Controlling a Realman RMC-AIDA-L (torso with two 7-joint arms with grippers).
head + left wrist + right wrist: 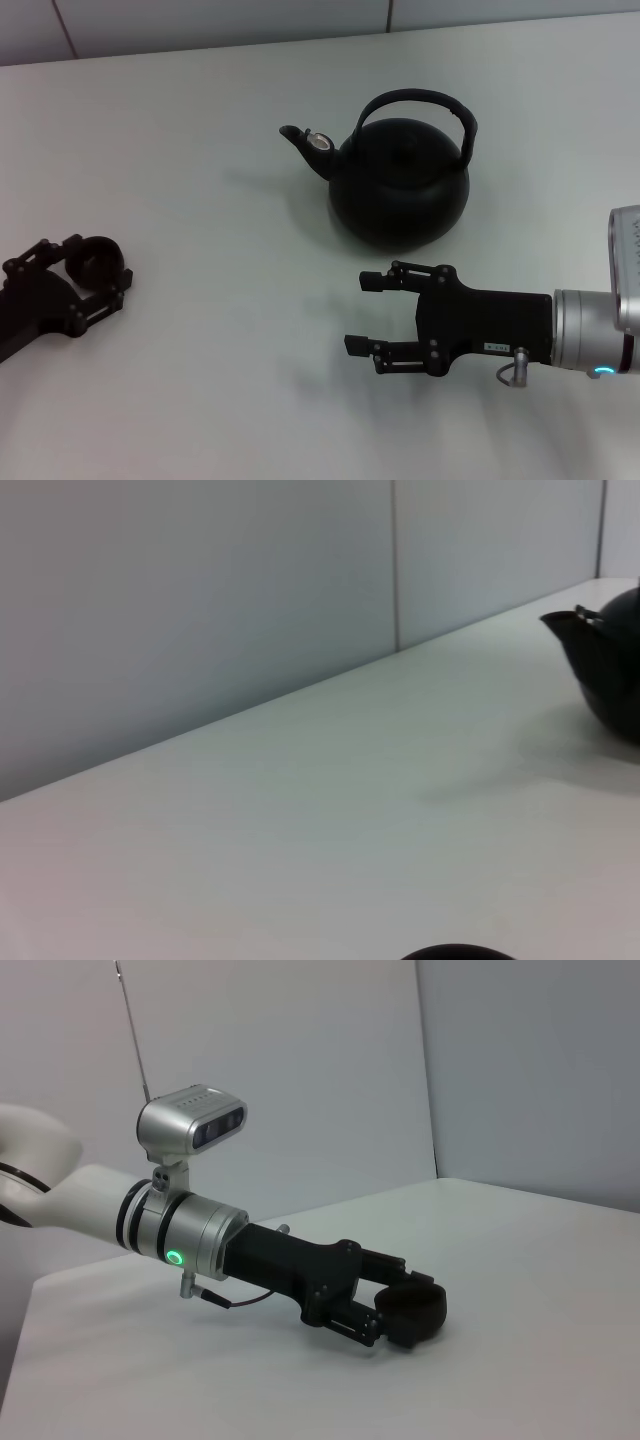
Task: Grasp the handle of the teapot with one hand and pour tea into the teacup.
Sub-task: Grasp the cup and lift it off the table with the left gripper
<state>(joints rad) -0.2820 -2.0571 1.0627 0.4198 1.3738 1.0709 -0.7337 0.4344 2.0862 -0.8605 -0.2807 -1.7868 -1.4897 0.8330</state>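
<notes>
The black teapot point(400, 185) stands upright on the white table point(200, 400), its spout point(300, 135) pointing left and its arched handle point(415, 100) free. My right gripper point(360, 313) is open, low over the table in front of the teapot and apart from it. At the far left my left gripper point(100, 268) is shut on the small black teacup point(95, 256). The right wrist view shows the left gripper point(398, 1317) clasping the teacup point(420, 1305) on the table. In the left wrist view the teapot point(612, 670) sits at the edge and the teacup point(458, 952) rim barely shows.
A grey panelled wall point(200, 25) rises behind the table's far edge. Bare white tabletop lies between the teacup and the teapot.
</notes>
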